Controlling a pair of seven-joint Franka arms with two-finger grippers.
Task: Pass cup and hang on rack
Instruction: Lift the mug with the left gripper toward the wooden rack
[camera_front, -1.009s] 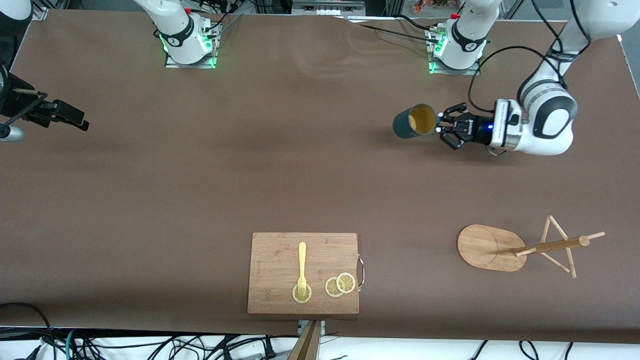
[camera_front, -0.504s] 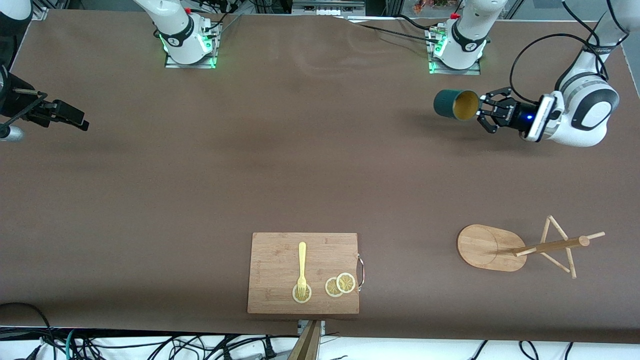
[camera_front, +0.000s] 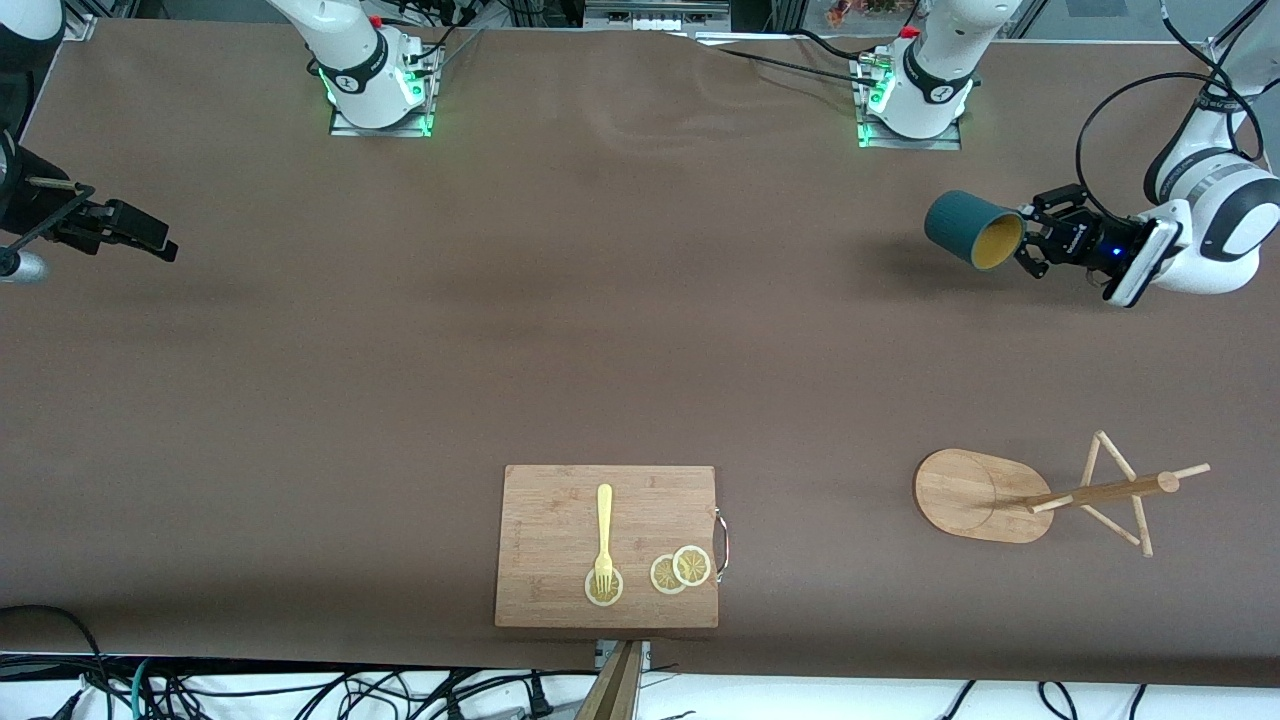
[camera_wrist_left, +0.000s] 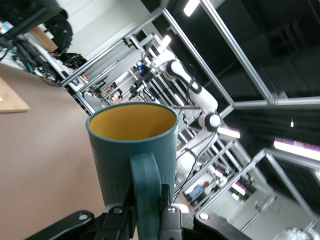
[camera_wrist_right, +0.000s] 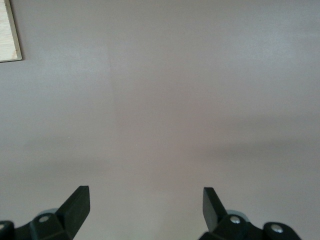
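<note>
holding the cup (camera_front: 968, 232) by its handle in the clenched left gripper (camera_front: 1033, 243), in the air over the table's left-arm end. waiting with the right gripper (camera_wrist_right: 145, 202) released, over bare table. still to do: hanging on the rack (camera_front: 1040, 495), at about 5 o'clock from the cup, pegs empty.

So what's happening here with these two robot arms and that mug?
The left gripper is carrying the cup in the air by its handle, tipped on its side over the table's left-arm end. The rack stands nearer the camera, with nothing on its pegs yet. The right gripper waits open at the table's right-arm end. A cutting board with a fork and lemon slices sits untouched.
</note>
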